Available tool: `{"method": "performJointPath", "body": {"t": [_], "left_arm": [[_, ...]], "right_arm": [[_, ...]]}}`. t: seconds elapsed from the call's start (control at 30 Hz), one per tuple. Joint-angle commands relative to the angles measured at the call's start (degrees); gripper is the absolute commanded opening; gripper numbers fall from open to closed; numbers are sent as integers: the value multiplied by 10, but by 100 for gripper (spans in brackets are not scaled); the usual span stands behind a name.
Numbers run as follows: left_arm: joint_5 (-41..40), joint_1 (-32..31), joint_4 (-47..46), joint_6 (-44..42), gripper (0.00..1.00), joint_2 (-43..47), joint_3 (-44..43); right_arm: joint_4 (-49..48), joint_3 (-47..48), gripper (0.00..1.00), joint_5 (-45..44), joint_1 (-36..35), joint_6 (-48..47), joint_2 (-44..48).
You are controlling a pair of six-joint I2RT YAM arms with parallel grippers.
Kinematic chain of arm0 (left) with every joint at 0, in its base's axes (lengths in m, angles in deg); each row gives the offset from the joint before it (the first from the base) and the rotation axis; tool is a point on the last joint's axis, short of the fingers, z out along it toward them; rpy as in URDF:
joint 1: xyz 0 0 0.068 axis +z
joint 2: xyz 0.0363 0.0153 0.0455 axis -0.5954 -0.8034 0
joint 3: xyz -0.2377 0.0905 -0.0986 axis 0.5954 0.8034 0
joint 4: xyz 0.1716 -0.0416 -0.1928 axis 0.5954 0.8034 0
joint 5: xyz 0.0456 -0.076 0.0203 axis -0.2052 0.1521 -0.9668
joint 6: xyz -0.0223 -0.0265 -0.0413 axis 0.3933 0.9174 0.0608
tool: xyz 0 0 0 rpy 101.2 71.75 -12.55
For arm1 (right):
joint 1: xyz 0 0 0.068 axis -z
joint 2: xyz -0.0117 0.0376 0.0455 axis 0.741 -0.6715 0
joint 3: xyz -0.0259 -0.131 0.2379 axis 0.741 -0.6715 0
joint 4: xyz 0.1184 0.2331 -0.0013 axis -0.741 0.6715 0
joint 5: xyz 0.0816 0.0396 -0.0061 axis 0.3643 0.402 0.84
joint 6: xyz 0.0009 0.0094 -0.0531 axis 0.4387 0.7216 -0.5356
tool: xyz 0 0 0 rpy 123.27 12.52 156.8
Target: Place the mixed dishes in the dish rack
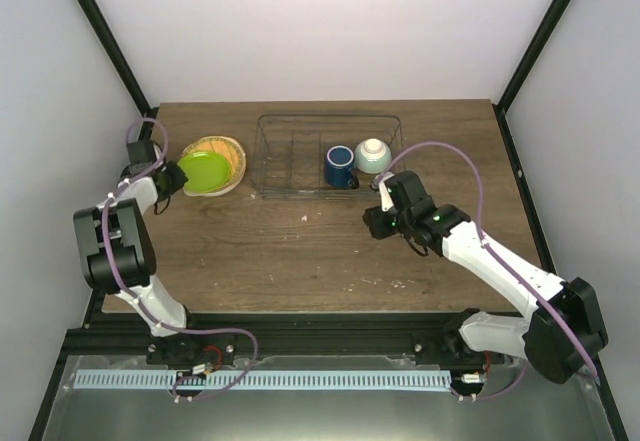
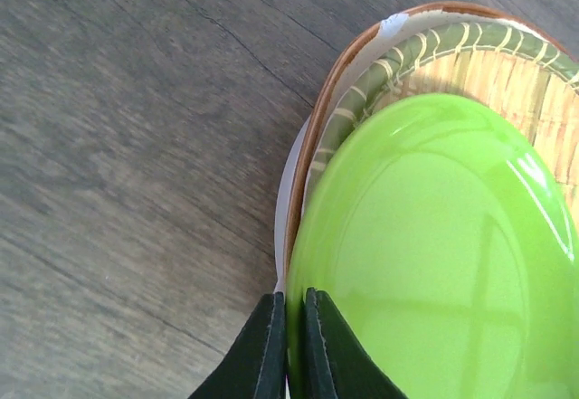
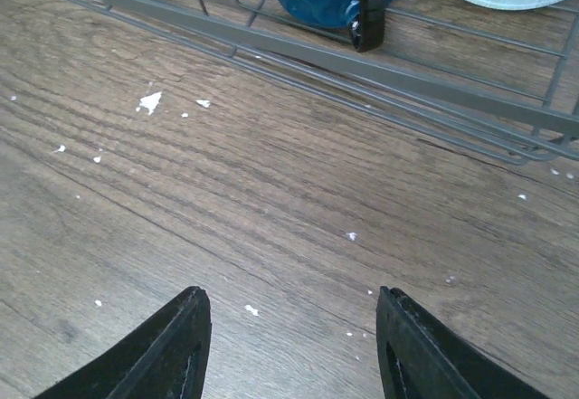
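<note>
Dish rack (image 1: 285, 156) sits at 12 o'clock on the counter (image 1: 300, 251), toward the far edge. I see two dishes loaded in it. The small dark blue mug (image 1: 339, 166) stands mouth up in the right half. The pale mint bowl (image 1: 373, 155) is just beside the mug at its 2 o'clock, in the right end of the rack. I can't tell if they touch.

The three plates are stacked on the counter at 9 o'clock from the rack, just beside its left wall. The lime-green plate (image 1: 204, 171) is on top, shifted toward 8 o'clock off the stack's centre. The tan woven-look plate (image 2: 488, 60) is under it, showing on the 12-to-3 side. The beige patterned plate (image 2: 330, 91) is at the bottom, only its brown rim and a white edge visible.

My left pincer (image 2: 294, 345) is nearly closed, with the green plate's near rim pinched between the fingers. The right pincer (image 3: 294, 327) is half open and holds nothing, low over bare counter. It is outside the rack's near wall, at 5 o'clock from the mug. White specks (image 3: 149, 102) are scattered on the wood in front of it.
</note>
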Motion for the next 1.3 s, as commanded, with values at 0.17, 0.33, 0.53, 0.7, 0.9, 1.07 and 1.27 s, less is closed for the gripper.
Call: {"method": "performJointPath", "body": {"t": [0.17,0.33,0.53,0.7,0.9,1.07,1.27], "left_arm": [[71,6,-22,20,0,78,78],[123,10,-86,48,0,137,125],[127,10,-95,40,0,232,157],[88,10,-54,30,0,295,163],[139,9,-70,62,0,385,206],[118,-89,-26,53,0,428,208],[93,-189,-13,67,0,457,231]], "right_arm": [[-123,-32,52,165,-6,4,-4],[-200,-46,52,286,-6,27,-24],[-285,-53,54,390,-6,69,-73],[-285,-42,55,382,-12,73,-97],[-329,-38,59,407,-14,90,-102],[-408,-4,73,463,-14,124,-136],[-432,67,77,497,-14,134,-205]]}}
